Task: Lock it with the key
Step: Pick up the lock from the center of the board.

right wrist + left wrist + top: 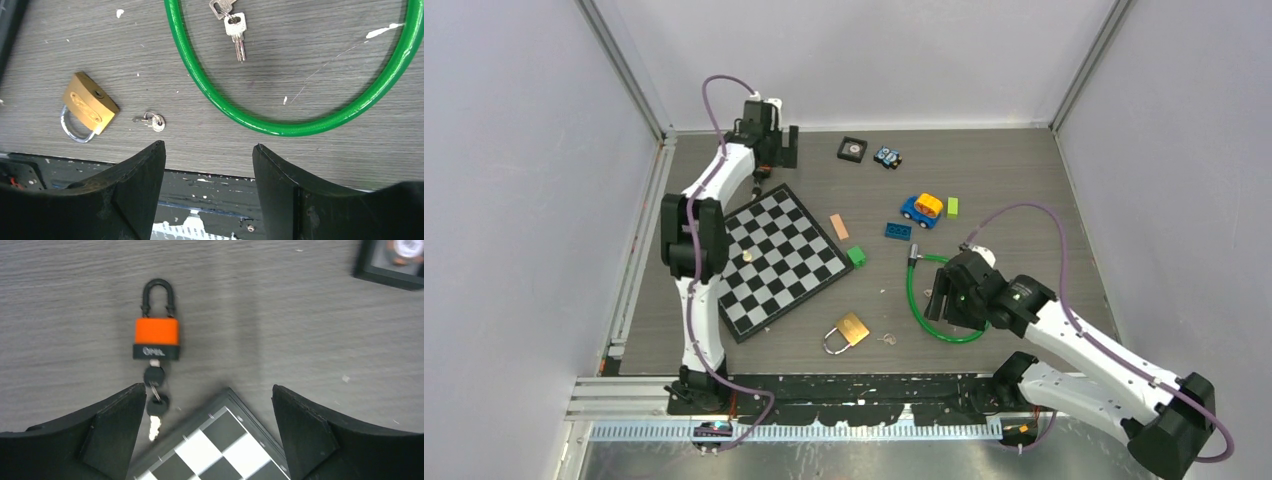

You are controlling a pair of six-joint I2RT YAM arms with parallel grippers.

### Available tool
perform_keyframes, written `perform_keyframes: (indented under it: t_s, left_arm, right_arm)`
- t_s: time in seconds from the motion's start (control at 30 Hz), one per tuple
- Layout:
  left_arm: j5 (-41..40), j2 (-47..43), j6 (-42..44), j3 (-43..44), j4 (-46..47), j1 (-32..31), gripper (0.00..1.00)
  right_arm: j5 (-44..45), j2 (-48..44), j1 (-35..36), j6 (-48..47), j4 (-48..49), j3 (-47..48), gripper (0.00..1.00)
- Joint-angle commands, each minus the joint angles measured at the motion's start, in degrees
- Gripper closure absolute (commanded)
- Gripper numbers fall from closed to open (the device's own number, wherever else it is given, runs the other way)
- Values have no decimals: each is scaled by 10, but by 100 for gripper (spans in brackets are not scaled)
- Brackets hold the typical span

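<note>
An orange padlock with a black shackle lies on the table, a black-headed key in its keyhole and a second key on the same ring. My left gripper hovers open and empty just near of it, over the chessboard corner; it shows at the back left in the top view. A brass padlock lies near the front edge with small keys beside it. My right gripper is open and empty, right of the brass padlock.
A green cable lock loops under the right gripper with a key pair inside it. The chessboard lies at the left. A black framed item, toy cars and small blocks sit further back.
</note>
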Motion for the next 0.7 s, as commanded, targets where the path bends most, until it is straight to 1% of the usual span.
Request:
perform_keyframes:
  t_s: [0.0,0.13,0.27,0.33,0.4,0.5,0.6,0.67]
  left_arm:
    - [66,62,25,78,7,50,0]
    - [75,140,30,153,-1,67,0]
    - [63,220,32,255,-59,74,0]
    - [64,244,31,283,-74,75,0]
    - [69,252,32,285,-75,76,1]
    - [69,249,31,269,-75,76,7]
    - [71,241,32,255,-83,76,16]
    - [71,237,34,247,-90,76,24]
  right_arm:
    - [-19,39,-2,-27,38,22,31]
    - [-25,78,-2,-46,58,24,31]
    - [-20,115,-2,-71,57,41,31]
    - [-14,128,-2,-78,56,49,31]
    - [-9,134,-2,-81,56,53,31]
    - [-8,140,-2,-83,57,58,31]
    - [-10,144,-2,-83,59,58,32]
    - [-10,144,-2,-82,60,57,31]
